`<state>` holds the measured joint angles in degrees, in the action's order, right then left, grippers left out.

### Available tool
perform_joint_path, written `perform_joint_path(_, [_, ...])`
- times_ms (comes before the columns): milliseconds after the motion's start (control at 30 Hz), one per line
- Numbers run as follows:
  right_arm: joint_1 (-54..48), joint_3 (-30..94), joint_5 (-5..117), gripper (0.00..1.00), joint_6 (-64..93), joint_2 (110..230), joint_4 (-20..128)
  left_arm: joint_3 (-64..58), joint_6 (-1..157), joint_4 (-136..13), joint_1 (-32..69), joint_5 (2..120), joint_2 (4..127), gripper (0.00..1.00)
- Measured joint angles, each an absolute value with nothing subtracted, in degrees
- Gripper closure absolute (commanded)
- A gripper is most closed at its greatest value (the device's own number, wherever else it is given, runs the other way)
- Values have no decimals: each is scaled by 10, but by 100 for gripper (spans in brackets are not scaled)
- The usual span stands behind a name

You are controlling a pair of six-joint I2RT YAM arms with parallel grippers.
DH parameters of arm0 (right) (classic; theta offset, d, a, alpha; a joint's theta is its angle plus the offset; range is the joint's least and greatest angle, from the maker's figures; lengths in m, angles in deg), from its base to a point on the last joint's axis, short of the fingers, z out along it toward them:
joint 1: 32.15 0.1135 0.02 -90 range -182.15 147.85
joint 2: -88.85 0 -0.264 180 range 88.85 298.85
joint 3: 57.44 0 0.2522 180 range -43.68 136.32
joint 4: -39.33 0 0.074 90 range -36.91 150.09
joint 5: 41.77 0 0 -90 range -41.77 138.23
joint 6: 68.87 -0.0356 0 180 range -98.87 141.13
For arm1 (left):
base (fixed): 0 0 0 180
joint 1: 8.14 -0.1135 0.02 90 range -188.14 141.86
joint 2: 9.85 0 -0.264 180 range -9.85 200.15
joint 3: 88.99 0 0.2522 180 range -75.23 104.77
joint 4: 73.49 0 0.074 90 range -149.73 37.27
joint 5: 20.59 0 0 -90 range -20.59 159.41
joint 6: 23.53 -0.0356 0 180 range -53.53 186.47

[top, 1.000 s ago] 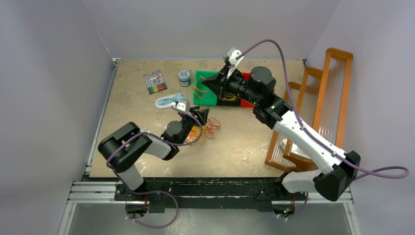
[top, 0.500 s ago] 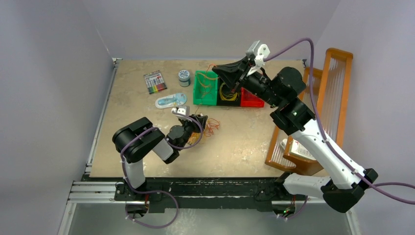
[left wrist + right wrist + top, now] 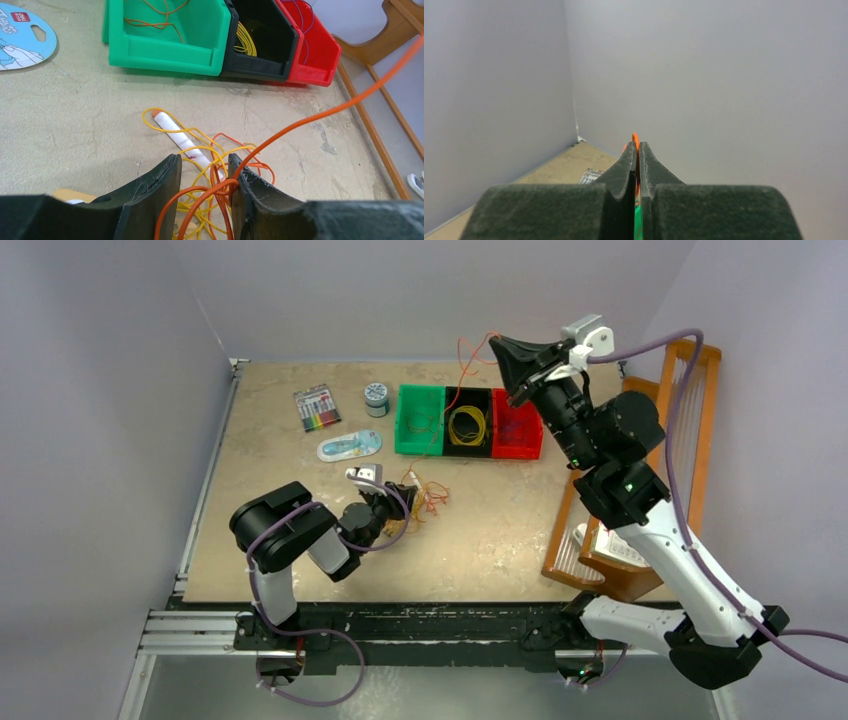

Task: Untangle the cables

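Right gripper (image 3: 636,170): pinching orange cable (image 3: 320,116), slack and curving toward 2 o'clock.
Left gripper (image 3: 204,172): spread astride tangle (image 3: 210,147).
Handling: light, springy, I judge; grip single strands.

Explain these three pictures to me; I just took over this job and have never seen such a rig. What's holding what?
Two robot arms are bolted at the near table edge, each ending in a two-finger gripper. The wide picture looks down from above and behind them; the other two come from wrist cameras, so the black wedges are each arm's own fingers. The right gripper is shut on an orange cable, held high and running loosely back to the tangle. The left gripper is open, its fingers astride that tangle of yellow and orange loops. At the back stand a green bin, a black bin with a yellow coil, and a red bin. Nearby lie a marker pack, a small tin and a blue card.
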<state>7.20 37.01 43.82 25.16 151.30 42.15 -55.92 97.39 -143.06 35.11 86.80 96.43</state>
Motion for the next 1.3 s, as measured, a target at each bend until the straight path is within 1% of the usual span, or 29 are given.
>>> perform_joint_path(400, [72, 379, 321, 100, 313, 1492, 408, -565, 974, -1430, 351, 877, 963, 62])
perform_joint_path(700, [72, 397, 223, 100, 374, 1457, 358, -569, 975, -1430, 351, 879, 963, 63])
perform_joint_path(800, [72, 404, 211, 100, 384, 1446, 347, -571, 976, -1430, 351, 879, 963, 63])
perform_joint_path(867, [72, 413, 206, 100, 387, 1446, 346, -571, 976, -1429, 351, 879, 963, 67])
perform_joint_path(933, [72, 419, 202, 100, 390, 1446, 342, -571, 976, -1429, 351, 879, 963, 74])
perform_joint_path(967, [72, 419, 201, 100, 392, 1445, 339, -571, 976, -1429, 351, 880, 963, 75])
perform_joint_path(1000, [72, 419, 199, 100, 393, 1443, 337, -571, 977, -1429, 351, 882, 963, 74])
perform_joint_path(1100, [72, 419, 197, 100, 393, 1442, 335, -571, 979, -1428, 351, 882, 963, 69])
perform_joint_path(1300, [72, 426, 214, 100, 394, 1452, 348, -571, 985, -1416, 351, 876, 955, 57])
